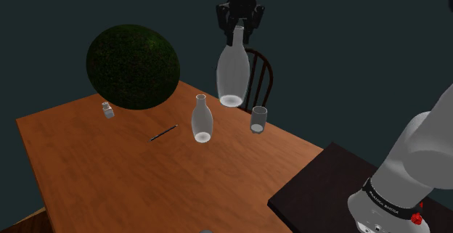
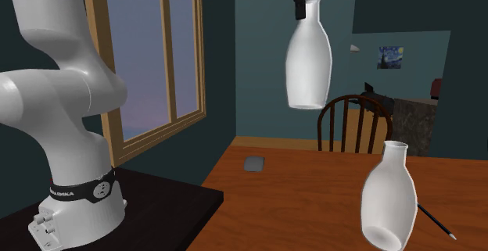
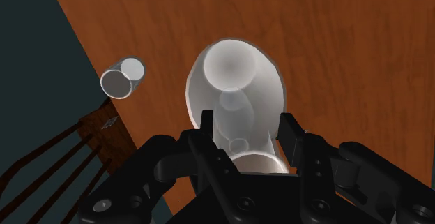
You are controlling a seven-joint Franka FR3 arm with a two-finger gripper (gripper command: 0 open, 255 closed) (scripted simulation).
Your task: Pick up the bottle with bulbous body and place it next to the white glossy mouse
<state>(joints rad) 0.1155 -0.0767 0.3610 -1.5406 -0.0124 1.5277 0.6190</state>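
Gripper (image 1: 239, 25) at top centre of the shoulder view, fingers pinched on the neck of a pale translucent bottle (image 1: 232, 70). The bottle hangs upright, base down, well clear of the wooden table (image 1: 87, 166). In the second exterior view the same bottle (image 2: 308, 58) sits high, upper centre, with the gripper (image 2: 303, 8) at its mouth.

Wrist view: both fingers (image 3: 207, 123) press the neck from either side; the bottle's (image 3: 233, 93) body swells out beyond them, with the tabletop (image 3: 348, 62) behind.

Mouse (image 2: 254, 163): small, looks grey here, flat on the table at centre-left of the second exterior view, well apart from the held bottle.

Second bottle (image 1: 202, 119), flared mouth, stands on the table near centre of the shoulder view. A drinking glass (image 1: 258, 119) stands just to its right, and a pen (image 1: 164, 133) lies to its left. A small jar (image 1: 107, 109) stands further left, below a dark green sphere (image 1: 133, 66). A wooden chair (image 1: 263, 75) is behind the table's far edge.
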